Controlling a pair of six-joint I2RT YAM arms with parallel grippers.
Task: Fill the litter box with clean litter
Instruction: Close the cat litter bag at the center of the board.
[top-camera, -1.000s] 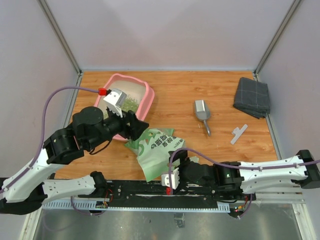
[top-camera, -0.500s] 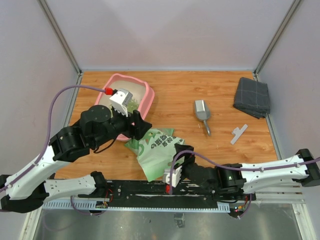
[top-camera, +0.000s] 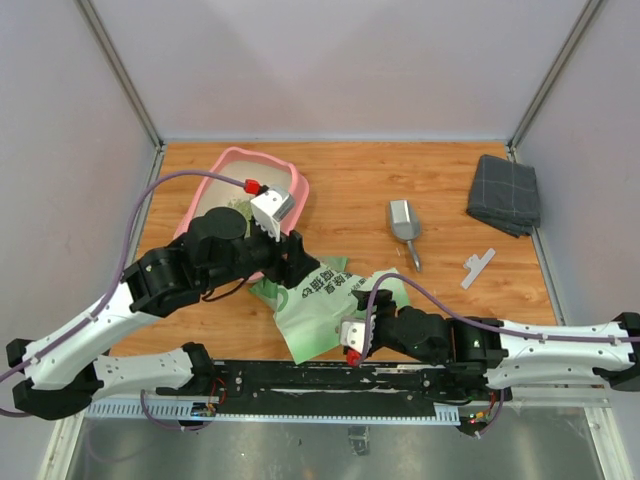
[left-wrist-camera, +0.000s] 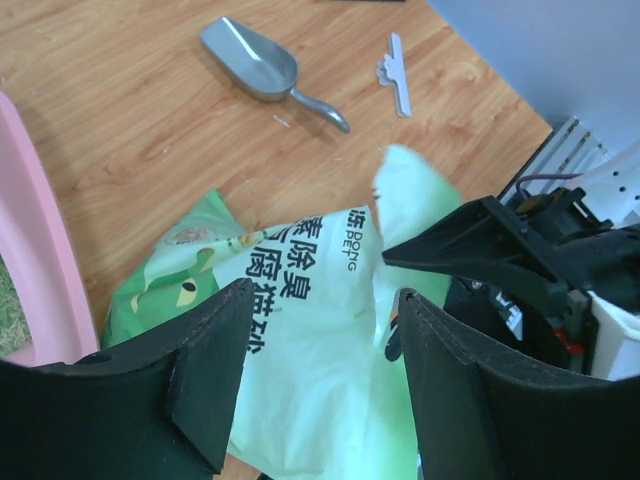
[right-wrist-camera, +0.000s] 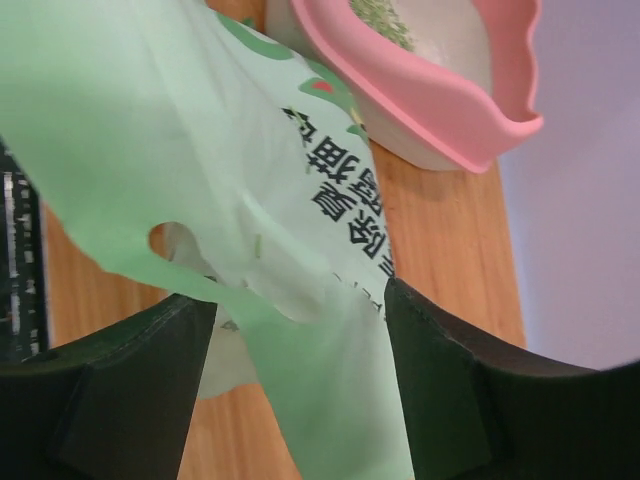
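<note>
Wood-grain tabletop (top-camera: 380, 180), pale walls on three sides.

Left gripper (left-wrist-camera: 320, 370): jaws apart, nothing between them, hovering over the light green printed bag (left-wrist-camera: 300, 330). The bag lies crumpled beneath and ahead of its fingertips.

The litter box (left-wrist-camera: 30, 250) is to the left side of that gripper, close by, with its pink rim just beside the bag's edge. Clean litter (top-camera: 233, 206) is inside the box, a green grainy patch on the pale floor. In the top view the left arm hides part of it.

Scoop (left-wrist-camera: 250, 60) and white clip (left-wrist-camera: 397, 72) lie beyond the left gripper, past the bag, well apart from both hands. Grey folded cloth (top-camera: 503, 193) sits farther off still.

Right gripper (right-wrist-camera: 300, 400): jaws apart. The bag's thin film runs between the fingers (right-wrist-camera: 470, 400); no pinch is visible. The bag corner nearest this gripper stands raised. The box rim lies ahead of its fingertips, beyond the bag.
</note>
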